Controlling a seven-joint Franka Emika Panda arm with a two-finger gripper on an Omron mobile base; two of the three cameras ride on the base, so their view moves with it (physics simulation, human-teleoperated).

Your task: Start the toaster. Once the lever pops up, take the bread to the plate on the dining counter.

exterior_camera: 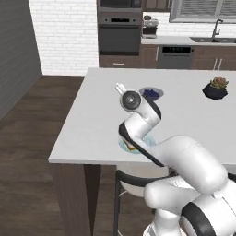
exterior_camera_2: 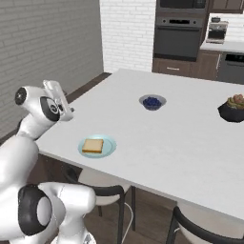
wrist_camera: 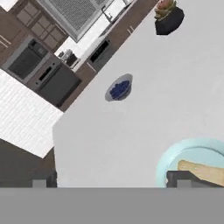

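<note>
White countertop is stretching across the dining counter [exterior_camera_2: 181, 143], the large island with the overhanging edge, and the pale blue plate [exterior_camera_2: 108, 148] is sitting near its front edge. The bread [exterior_camera_2: 93, 145] is lying flat on that plate, tan with a lighter face, well inside the rim. In the left base view the plate [exterior_camera: 123, 145] is peeking out from behind the arm's forearm, which is crossing in front of it. In the hand view the plate [wrist_camera: 170, 157] is showing at the lower right with the bread [wrist_camera: 205, 169] resting on it, one dark fingertip [wrist_camera: 181, 178] sitting just in front of the slice and the other far off at the lower left.

The gripper [wrist_camera: 109, 179] is standing spread wide, pinching nothing, hovering above the counter's front edge clear of the bread. In the right base view the hand is being held up at the left, off the counter's near corner and well apart from the plate.

Farther back on the counter a pale grey bowl [exterior_camera_2: 152, 102] is sitting alone near the middle, and a black pot with a succulent [exterior_camera_2: 232, 108] is resting toward the right end. Behind the island a built-in oven [exterior_camera_2: 178, 35] is set into dark wood cabinets beside a white brick wall [exterior_camera: 64, 32].
</note>
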